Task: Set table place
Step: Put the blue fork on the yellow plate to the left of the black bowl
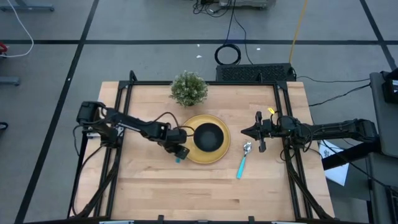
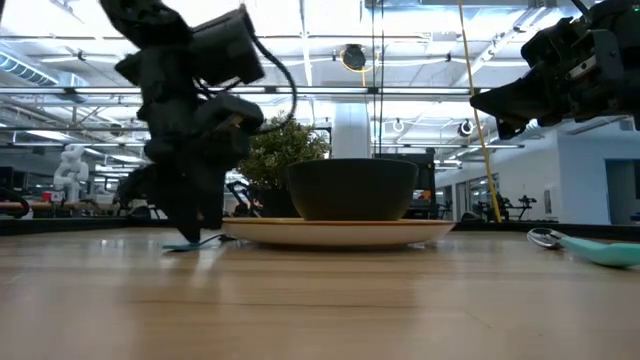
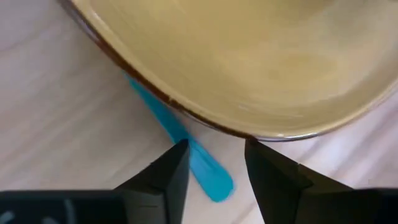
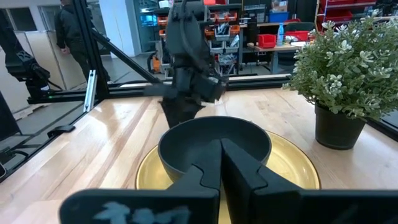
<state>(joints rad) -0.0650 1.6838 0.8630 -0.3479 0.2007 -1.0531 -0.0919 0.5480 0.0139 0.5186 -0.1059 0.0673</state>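
The yellow plate (image 1: 189, 124) lies mid-table with the black bowl (image 1: 208, 137) on it. The fork shows only as a light-blue handle (image 3: 202, 165) on the table, running under the plate's rim (image 3: 186, 115) at the plate's near left. My left gripper (image 1: 180, 154) is open and low over the table, with one finger on each side of the handle's free end (image 3: 216, 183). The spoon (image 1: 242, 163) lies on the table right of the plate. My right gripper (image 1: 244, 132) is shut and empty, raised right of the plate, pointing toward the bowl (image 4: 214, 140).
A small potted green plant (image 1: 188, 88) stands behind the plate near the table's far edge. Bare wood lies toward the near edge (image 1: 205, 199). A person (image 4: 71, 37) stands in the room beyond the table's left side.
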